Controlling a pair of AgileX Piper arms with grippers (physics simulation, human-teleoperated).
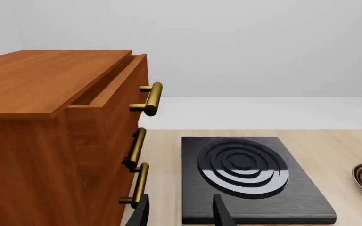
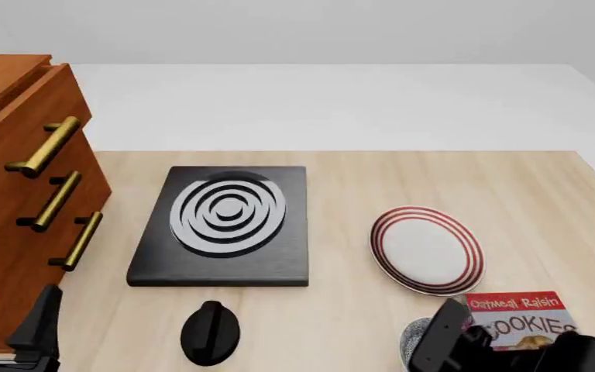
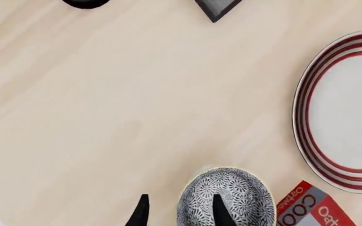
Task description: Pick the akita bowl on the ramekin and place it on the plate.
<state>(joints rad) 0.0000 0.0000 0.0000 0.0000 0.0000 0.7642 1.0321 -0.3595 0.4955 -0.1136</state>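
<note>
Both end effectors [image 2: 13,314] [image 3: 177,209] low, parted.

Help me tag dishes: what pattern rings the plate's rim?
Red concentric stripes on the white plate, clearest in the right wrist view.

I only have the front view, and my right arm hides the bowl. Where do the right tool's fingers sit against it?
Observer: The right tool is open and straddles the akita bowl's wall, with one finger over the speckled inside and the other outside.
Operator: Is the cookie box touching the bowl?
Observer: It seems so. The right wrist view shows the cookie box's corner right against the bowl's rim.
</note>
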